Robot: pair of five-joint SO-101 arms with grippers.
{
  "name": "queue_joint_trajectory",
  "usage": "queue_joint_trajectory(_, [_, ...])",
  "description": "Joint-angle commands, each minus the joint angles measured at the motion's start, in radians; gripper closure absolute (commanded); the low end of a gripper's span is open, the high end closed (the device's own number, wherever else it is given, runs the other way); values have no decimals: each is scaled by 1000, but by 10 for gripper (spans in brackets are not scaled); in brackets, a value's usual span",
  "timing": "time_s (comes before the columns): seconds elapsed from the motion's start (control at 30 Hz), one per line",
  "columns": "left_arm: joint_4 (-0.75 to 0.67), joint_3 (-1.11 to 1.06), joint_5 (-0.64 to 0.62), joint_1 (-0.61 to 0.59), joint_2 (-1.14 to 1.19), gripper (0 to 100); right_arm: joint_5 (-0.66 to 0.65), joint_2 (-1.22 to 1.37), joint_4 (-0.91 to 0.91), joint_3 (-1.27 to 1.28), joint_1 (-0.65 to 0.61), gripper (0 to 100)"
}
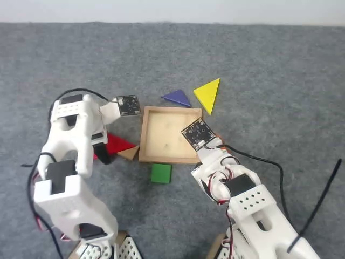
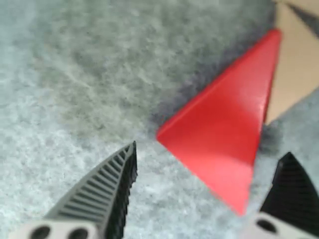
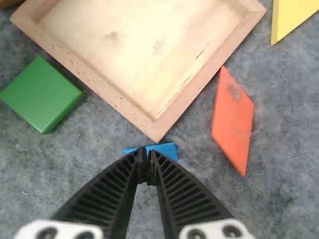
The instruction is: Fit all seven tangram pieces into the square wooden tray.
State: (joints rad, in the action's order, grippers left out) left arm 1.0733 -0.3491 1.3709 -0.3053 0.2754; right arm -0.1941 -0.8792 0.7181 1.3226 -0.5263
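The square wooden tray [image 1: 144, 135] sits in the middle of the grey bench [image 1: 269, 65], and no piece lies inside it. The pieces are scattered round its outside. A green square [image 1: 161, 173] lies just off one side. On the opposite side are a dark blue triangle [image 1: 176, 97] and a yellow triangle [image 1: 208, 94], the yellow one's tip close to a tray corner. A red triangle [image 1: 116, 144] and a tan triangle [image 1: 129, 152] lie together off the side facing the left arm, the tan one against the tray wall. An orange parallelogram [image 3: 233, 119] lies just beside the side nearest the right arm, and a small blue piece [image 3: 162, 148] sits at the adjoining tray corner.

The left gripper [image 2: 211, 149] is wide open and low over the red triangle, one finger on either side, holding nothing. The right gripper [image 3: 148, 152] is closed, its tips together at the edge of the small blue piece; it does not pinch that piece.
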Motion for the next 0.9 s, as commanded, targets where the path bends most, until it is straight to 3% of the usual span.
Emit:
queue_joint_trajectory(0.0, [11, 44, -20, 28, -11, 597, 2, 5, -19, -46, 8, 992])
queue_joint_trajectory(0.87, [100, 199, -37, -6, 157, 619, 2, 5, -19, -46, 10, 992])
